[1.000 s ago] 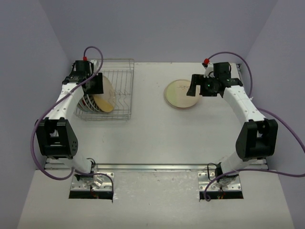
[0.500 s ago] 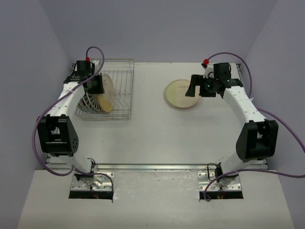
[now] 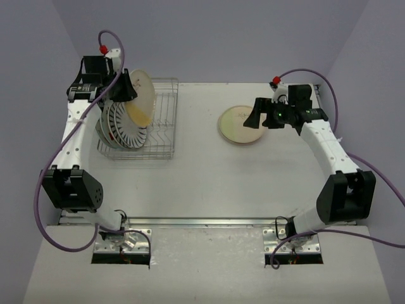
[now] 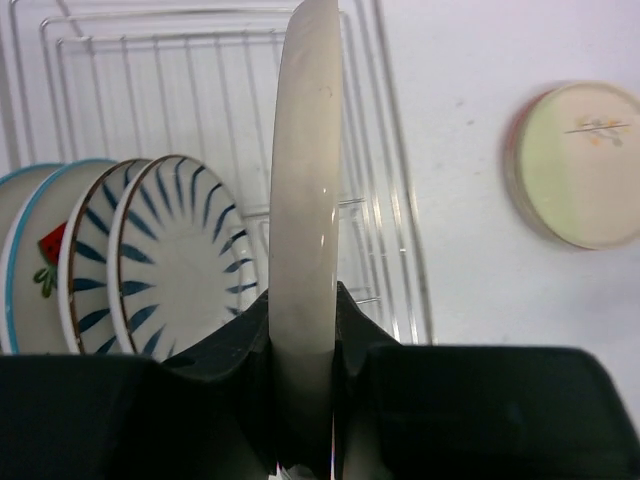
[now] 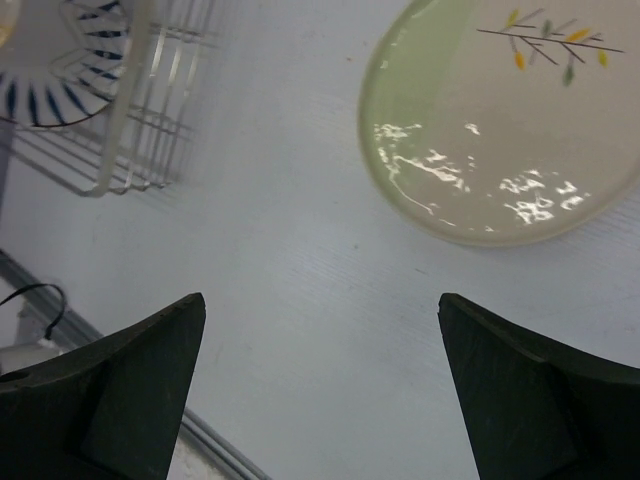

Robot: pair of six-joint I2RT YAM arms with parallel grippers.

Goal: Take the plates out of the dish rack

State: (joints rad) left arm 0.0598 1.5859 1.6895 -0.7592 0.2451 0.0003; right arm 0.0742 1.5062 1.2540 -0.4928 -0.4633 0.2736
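your left gripper (image 4: 305, 335) grasping a glossy cream plate (image 4: 305, 180), upright over the dish rack (image 3: 166, 130) at upper left, right gripper (image 5: 320, 300) released by the sprig plate (image 5: 520, 130)

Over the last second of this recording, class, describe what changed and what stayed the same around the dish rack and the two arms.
The left gripper closed on the cream plate and lifted it up from the dish rack. Unchanged: the striped plates stand in the rack, the sprig plate lies on the table, and the right gripper stays open near it.
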